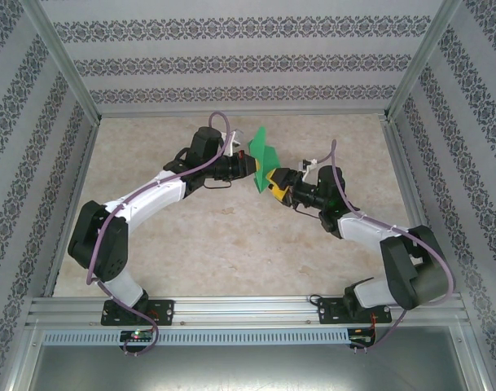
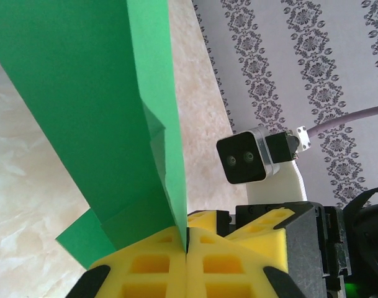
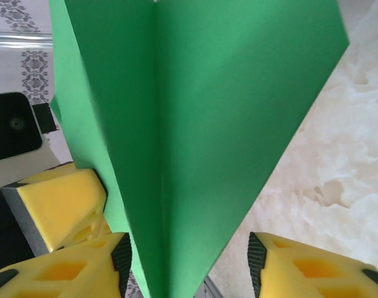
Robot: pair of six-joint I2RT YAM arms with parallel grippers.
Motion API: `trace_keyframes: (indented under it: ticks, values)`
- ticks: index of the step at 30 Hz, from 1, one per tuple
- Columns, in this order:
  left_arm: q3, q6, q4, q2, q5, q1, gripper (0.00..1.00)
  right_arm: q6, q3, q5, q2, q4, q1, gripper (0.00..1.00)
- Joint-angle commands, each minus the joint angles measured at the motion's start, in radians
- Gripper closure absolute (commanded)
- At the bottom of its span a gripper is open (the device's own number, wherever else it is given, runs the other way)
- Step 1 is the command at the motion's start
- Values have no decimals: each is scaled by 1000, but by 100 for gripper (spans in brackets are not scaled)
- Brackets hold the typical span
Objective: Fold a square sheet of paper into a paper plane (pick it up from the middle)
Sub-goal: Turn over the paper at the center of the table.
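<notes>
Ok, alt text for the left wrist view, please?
The left tool, shut, pinches folded green paper between its yellow fingers, the sheet rising up-left. Behind it sit a black wrist camera, marbled table and patterned wall.

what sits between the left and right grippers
The folded green paper: the left gripper is shut on its edge, the right gripper open around it. The top view shows it.

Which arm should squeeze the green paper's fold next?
Probably right. The right end effector stands open astride the green paper, ready to pinch. The left end effector is busy, shut on it.
</notes>
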Motion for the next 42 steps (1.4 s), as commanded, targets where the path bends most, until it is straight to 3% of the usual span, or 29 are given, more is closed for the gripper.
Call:
trace_keyframes:
  ticks: [1,14,30,34,42]
  values:
    - [-13,-23,51,-17,13,7,93,31,24,-9,13,112,13,48]
    - [-14,-74,91,13,50,15,92,28,48,-33,18,134,48,47]
    - [-1,-52,55,23,65,16,86,-35,78,-67,23,70,55,79]
    - [7,-50,50,22,67,17,81,-81,86,-66,16,-8,55,86]
    - [25,28,-47,-22,19,21,54,-307,148,-4,-62,-351,55,97]
